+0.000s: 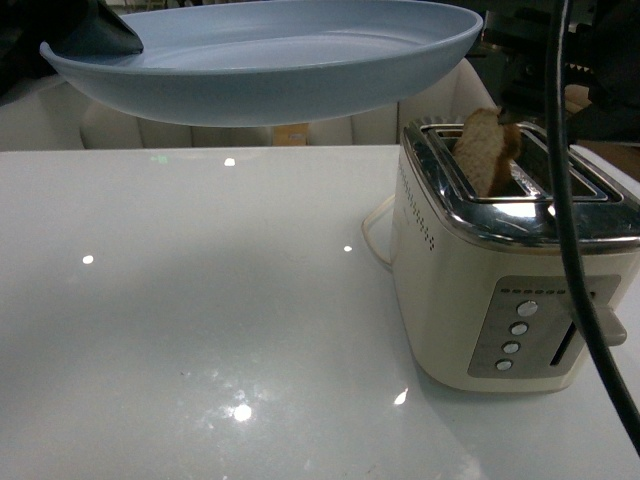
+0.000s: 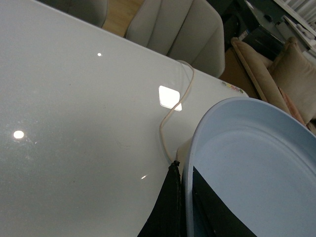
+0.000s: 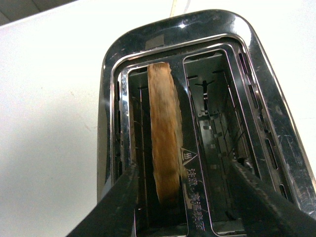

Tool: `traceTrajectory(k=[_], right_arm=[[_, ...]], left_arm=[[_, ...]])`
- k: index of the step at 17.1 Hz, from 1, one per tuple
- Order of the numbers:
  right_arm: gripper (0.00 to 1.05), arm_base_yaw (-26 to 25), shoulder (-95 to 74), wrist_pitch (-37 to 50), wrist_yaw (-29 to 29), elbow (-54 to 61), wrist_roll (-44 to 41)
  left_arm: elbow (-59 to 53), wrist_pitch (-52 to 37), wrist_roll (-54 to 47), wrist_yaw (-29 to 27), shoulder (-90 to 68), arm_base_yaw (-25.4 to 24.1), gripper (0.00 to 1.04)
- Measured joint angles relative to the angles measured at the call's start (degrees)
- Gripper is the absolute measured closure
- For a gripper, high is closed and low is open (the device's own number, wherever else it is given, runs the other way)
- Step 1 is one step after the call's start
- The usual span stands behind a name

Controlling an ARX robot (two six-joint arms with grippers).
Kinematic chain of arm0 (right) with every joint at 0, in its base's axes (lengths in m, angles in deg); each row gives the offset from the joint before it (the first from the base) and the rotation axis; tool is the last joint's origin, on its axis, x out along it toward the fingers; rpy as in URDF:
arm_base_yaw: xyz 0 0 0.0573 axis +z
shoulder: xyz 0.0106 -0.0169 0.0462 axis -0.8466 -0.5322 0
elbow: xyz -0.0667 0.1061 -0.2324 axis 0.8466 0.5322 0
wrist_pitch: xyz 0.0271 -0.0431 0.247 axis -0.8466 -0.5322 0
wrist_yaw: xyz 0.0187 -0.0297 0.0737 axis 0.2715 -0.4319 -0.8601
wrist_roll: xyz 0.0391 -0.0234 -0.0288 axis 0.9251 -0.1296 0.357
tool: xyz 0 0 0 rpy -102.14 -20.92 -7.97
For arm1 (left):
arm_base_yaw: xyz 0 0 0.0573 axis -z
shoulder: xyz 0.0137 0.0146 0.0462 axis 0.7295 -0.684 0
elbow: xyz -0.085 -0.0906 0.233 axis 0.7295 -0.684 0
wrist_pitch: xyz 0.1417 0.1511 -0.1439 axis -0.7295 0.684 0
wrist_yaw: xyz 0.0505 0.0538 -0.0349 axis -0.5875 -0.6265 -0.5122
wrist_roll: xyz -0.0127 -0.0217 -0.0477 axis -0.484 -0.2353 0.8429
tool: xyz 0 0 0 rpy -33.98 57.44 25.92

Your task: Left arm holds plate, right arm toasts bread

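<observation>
1. The bread (image 3: pixel 164 143) stands on edge in one slot of the toaster (image 1: pixel 500 300), its long axis along the slot, directly below the right end effector (image 3: pixel 183 168), jaws apart.
2. The left end effector (image 2: pixel 190 207), clamped on the rim of the plate (image 1: pixel 270 70), holds it high above the desk (image 1: pixel 200 330), well apart from the bread.

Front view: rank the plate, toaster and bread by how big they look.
1. toaster: fills the most area.
2. plate: wider but thinner. It appears nearer the camera, so the order of these two is unsure.
3. bread: clearly smallest, partly down in the slot.
</observation>
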Motion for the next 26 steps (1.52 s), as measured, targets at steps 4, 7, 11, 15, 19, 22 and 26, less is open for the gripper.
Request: traceTrajectory(k=[4, 7, 11, 15, 19, 22, 26], right_arm=[[0.13, -0.42, 1.4, 3.13, -1.44, 0.85, 1.81], [0.05, -0.46, 4.22, 5.14, -1.81, 2.54, 1.9], [0.07, -0.9, 6.32, 6.08, -1.9, 3.58, 1.79], [0.06, -3.06, 14.84, 10.58, -1.79, 10.45, 1.01], [0.06, -7.5, 30.86, 19.8, 1.09, 26.38, -3.28], [0.06, -11.52, 33.81, 20.61, 0.59, 29.55, -4.85], [0.54, -15.69, 45.35, 36.68, -7.52, 46.6, -20.26]], left_arm=[[0.0, 0.02, 0.0, 0.0, 0.0, 0.0, 1.02], [0.0, 0.02, 0.0, 0.0, 0.0, 0.0, 1.02], [0.0, 0.0, 0.0, 0.0, 0.0, 0.0, 1.02], [0.0, 0.0, 0.0, 0.0, 0.0, 0.0, 1.02], [0.0, 0.02, 0.0, 0.0, 0.0, 0.0, 1.02], [0.0, 0.02, 0.0, 0.0, 0.0, 0.0, 1.02], [0.0, -0.04, 0.0, -0.09, 0.0, 0.02, 1.02]])
